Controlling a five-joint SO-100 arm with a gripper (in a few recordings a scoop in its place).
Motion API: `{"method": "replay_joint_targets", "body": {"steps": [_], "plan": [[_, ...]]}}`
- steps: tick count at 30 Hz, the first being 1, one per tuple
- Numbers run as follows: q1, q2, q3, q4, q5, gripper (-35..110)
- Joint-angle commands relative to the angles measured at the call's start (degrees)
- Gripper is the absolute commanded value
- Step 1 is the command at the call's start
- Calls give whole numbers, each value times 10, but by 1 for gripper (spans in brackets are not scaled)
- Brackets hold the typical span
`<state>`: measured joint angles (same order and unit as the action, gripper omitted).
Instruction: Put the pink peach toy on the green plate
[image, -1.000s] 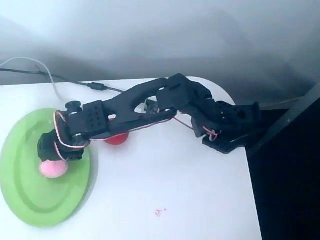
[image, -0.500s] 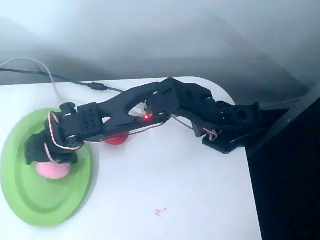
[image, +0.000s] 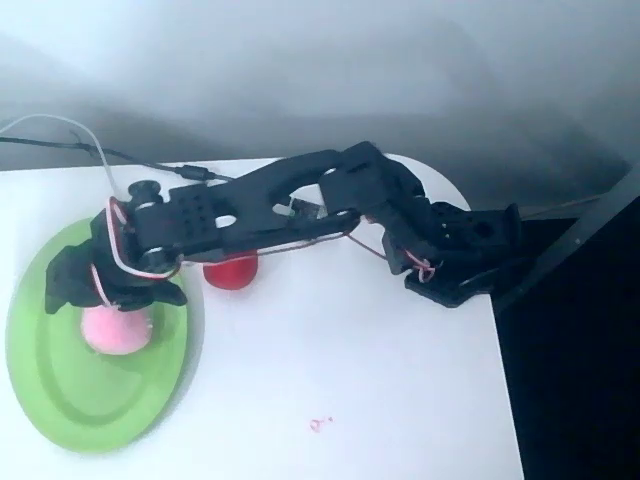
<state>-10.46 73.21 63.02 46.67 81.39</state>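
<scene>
The pink peach toy (image: 116, 331) lies on the green plate (image: 55, 400), in the plate's upper half at the left of the overhead view. My black gripper (image: 112, 300) hangs right above the toy's top edge and stands open. One finger (image: 62, 285) is out to the toy's left and the other (image: 168, 295) to its right. The gripper body hides the toy's top, so its leaf and stem are not visible.
A red ball (image: 231, 273) sits on the white table just right of the plate, partly under my arm. A cable (image: 70, 140) runs along the table's back left. The arm's base (image: 462, 255) stands at the right edge, where the table drops off into dark.
The jaws have spread apart and let go of the toy, which now rests on the plate. The wrist has lifted and pulled back slightly; the plate has shifted a little.
</scene>
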Motion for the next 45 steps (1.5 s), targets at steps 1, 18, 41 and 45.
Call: {"method": "replay_joint_targets", "body": {"steps": [1, 18, 41, 45], "plan": [[-4, 167, 103, 1, -135, 49], [114, 843, 868, -48, -72, 0], [113, 1223, 1213, 207, -16, 0], [65, 1223, 1232, 229, -31, 0]]}}
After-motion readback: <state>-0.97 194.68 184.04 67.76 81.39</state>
